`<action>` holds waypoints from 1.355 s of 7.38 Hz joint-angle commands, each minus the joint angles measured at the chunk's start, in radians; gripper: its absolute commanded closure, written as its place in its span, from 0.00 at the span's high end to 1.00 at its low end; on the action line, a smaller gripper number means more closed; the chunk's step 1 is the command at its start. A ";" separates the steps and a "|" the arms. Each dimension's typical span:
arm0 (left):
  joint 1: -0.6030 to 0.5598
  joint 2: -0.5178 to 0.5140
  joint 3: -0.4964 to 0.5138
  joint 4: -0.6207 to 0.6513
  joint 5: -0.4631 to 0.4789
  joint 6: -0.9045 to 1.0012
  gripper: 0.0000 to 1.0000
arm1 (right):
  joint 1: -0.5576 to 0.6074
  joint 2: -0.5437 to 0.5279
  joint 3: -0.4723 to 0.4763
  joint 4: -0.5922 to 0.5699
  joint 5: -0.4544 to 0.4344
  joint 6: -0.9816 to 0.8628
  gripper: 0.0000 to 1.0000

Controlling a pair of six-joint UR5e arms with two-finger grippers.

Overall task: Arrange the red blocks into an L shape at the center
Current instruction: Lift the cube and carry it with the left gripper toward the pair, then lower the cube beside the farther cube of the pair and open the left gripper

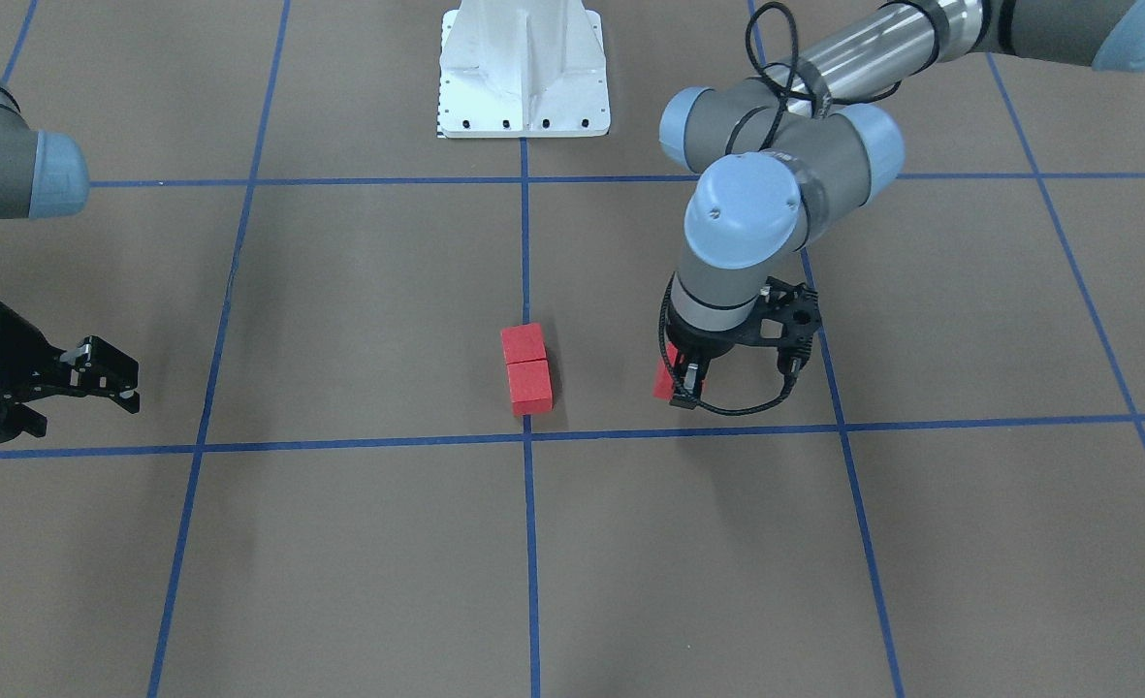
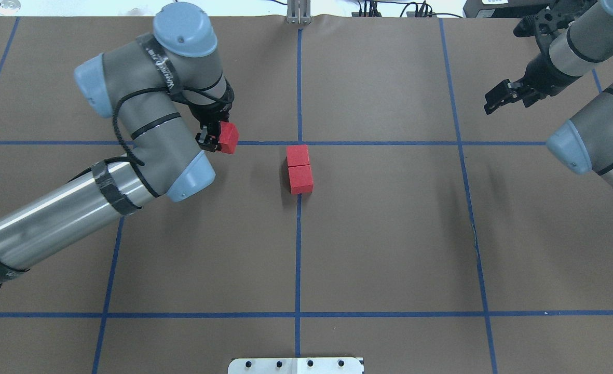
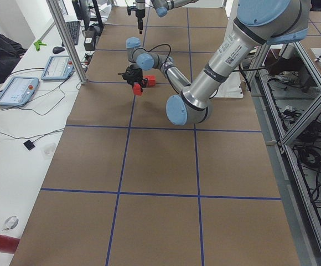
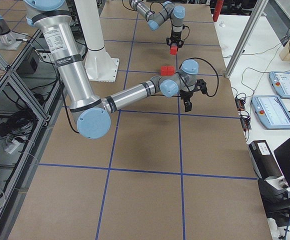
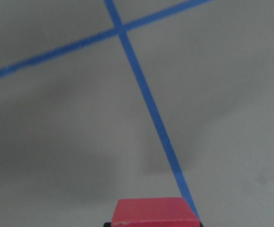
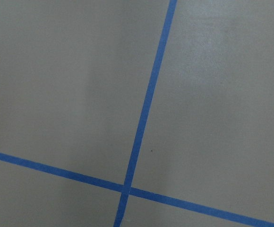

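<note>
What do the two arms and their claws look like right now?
Both the left arm and right arm have grey joint housings with pale blue caps; the left arm's tube is silver. A black cable runs along the left arm, bound by black tape. The left claw and right claw are black, two-fingered.

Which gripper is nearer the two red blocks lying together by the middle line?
Left. The left gripper, holding the third red block, is a short way left of the pair in the overhead view; the right gripper sits far off right.
</note>
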 commanded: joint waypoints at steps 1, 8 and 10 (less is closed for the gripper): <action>0.015 -0.126 0.173 0.008 0.002 -0.149 0.00 | 0.000 -0.011 0.013 0.000 0.001 0.000 0.99; 0.076 -0.148 0.225 -0.046 0.009 -0.291 0.00 | -0.001 -0.024 0.071 -0.009 0.008 0.017 0.99; 0.087 -0.168 0.236 -0.049 0.012 -0.289 0.00 | -0.001 -0.023 0.070 -0.010 0.008 0.017 0.99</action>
